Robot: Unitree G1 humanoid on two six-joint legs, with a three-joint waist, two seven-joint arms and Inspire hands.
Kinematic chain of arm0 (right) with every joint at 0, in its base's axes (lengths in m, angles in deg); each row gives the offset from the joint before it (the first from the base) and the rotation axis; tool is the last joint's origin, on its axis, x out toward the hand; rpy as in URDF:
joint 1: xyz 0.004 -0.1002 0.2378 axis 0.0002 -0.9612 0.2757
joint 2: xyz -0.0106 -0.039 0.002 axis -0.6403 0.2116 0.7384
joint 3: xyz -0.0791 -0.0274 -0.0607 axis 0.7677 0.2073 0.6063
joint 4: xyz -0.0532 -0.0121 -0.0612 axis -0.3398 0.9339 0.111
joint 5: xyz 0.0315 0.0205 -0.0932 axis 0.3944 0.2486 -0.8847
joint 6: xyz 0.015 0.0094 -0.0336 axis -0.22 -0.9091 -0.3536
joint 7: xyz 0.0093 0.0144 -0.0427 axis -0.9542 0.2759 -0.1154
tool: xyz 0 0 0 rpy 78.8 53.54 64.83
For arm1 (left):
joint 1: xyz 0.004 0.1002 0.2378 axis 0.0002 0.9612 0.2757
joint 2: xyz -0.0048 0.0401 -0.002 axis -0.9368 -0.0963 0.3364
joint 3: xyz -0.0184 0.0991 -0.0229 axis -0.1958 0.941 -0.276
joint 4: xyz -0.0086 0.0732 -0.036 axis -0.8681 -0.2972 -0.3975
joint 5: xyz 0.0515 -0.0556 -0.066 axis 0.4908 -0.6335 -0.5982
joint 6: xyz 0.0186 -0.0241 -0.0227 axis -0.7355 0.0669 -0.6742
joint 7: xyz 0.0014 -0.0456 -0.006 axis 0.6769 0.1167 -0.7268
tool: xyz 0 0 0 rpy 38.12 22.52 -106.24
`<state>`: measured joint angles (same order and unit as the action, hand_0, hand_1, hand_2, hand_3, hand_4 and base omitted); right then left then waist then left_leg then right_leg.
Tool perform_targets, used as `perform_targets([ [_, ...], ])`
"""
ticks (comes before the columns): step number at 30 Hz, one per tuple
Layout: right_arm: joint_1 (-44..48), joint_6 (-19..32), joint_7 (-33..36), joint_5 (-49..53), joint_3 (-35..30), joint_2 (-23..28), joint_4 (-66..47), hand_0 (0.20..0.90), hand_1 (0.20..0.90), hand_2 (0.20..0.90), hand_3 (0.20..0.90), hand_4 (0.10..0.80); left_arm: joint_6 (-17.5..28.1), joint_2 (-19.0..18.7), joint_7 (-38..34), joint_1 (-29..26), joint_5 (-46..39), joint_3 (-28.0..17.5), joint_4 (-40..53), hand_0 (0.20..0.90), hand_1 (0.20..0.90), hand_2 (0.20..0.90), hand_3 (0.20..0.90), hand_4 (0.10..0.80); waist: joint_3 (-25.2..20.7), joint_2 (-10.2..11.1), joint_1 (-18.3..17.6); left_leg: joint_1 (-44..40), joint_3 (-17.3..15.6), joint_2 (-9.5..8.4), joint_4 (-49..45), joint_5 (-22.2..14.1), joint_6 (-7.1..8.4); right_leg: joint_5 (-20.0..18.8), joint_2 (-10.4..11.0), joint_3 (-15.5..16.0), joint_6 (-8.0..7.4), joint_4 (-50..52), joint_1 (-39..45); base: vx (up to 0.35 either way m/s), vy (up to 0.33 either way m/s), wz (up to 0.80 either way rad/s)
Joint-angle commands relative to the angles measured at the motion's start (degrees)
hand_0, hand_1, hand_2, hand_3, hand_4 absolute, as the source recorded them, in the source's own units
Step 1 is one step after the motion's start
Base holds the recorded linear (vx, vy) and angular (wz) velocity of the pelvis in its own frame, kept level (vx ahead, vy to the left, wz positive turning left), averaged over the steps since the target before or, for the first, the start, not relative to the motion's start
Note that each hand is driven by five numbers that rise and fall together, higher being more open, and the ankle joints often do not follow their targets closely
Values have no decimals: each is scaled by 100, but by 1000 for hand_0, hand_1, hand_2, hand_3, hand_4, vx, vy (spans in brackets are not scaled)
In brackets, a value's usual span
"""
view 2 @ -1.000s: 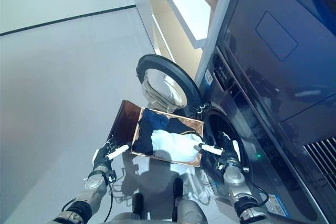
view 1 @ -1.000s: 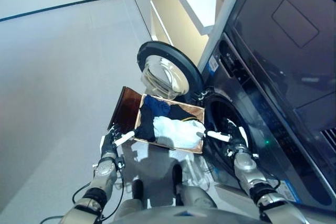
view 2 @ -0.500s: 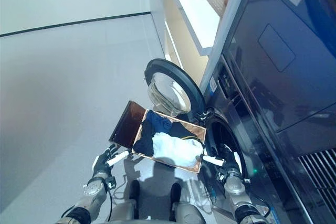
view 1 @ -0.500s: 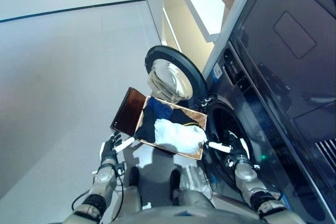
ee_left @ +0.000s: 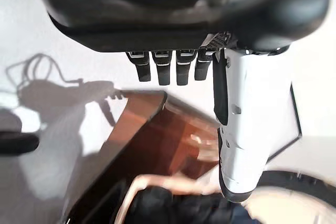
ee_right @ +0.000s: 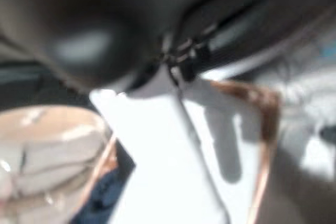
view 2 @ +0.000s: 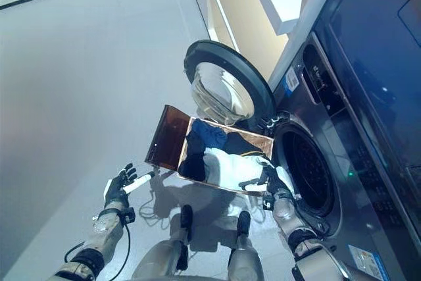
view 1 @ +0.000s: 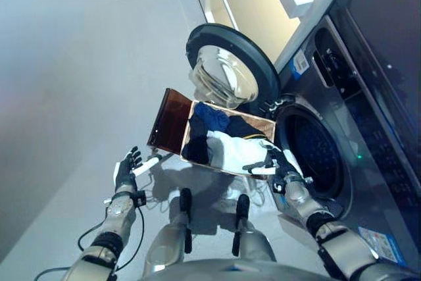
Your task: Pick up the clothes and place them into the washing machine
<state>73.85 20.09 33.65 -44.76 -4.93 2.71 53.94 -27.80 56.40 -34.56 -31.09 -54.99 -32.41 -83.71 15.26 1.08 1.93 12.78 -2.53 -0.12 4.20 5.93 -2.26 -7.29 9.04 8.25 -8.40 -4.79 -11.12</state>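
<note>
The washing machine (view 1: 342, 116) stands at the right, its drum opening (view 1: 319, 156) dark and its round door (view 1: 230, 70) swung wide open toward the left; raised above the floor just before the opening sits a brown translucent basket (view 1: 172, 120), its near side beside the drum; inside lie the clothes (view 1: 227, 143) — dark blue and black pieces with a white one nearest the machine; the right hand (view 1: 275, 162) rests at the white garment by the basket's corner, and whether its fingers grip cannot be told; the left hand (view 2: 120, 185) hangs apart from the basket — fingers spread, holding nothing.
</note>
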Motion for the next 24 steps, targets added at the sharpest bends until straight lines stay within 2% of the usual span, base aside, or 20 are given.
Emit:
perform_targets([
  [1,623,-87,488,-1209,402,547,-15,900,900,900,900,800,465,42,-191,-544,147,94,215,900,900,900,900,800,-23,65,-15,347,234,50,-542,-375,381,-58,78,-20,79,134,-95,33,-23,9],
  [4,836,-237,623,-1794,663,628,149,900,900,900,900,800,489,98,-214,-657,146,155,196,900,900,900,900,800,38,19,17,426,254,38,-462,-321,407,-102,87,29,40,53,-155,24,-12,8],
  [11,1185,-423,754,-2195,905,685,511,900,900,900,900,800,474,169,-231,-823,73,333,86,900,900,900,900,800,161,-87,116,539,296,-29,-479,-305,411,-141,148,68,-6,28,-198,0,13,4],
  [24,1240,-531,1037,-2598,990,588,308,900,900,900,900,800,493,209,-403,-1000,261,322,-494,900,900,900,900,800,42,34,108,385,352,-29,-608,-458,392,-51,187,132,-37,112,25,9,7,3],
])
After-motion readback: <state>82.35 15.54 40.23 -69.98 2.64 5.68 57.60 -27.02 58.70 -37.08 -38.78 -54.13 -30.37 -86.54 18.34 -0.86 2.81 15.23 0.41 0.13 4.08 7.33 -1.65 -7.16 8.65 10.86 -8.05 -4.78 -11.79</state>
